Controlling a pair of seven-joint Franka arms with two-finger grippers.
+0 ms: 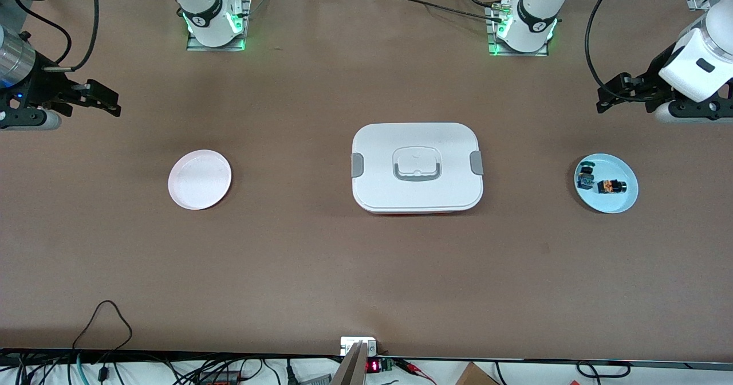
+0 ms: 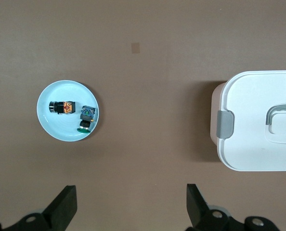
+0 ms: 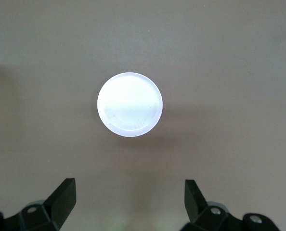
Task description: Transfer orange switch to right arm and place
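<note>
A broad brown table under even light, cables trailing along its near edge.

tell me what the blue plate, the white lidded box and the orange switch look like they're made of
Blue plate: probably plastic, though glazed ceramic is possible; flat even colour, thin rim, soft sheen.
White lidded box: likely matte moulded plastic, with rounded corners, grey clips and a recessed handle.
Orange switch: black, plastic-looking body with an orange end and yellowish parts that look metallic, lying on the blue plate.
</note>
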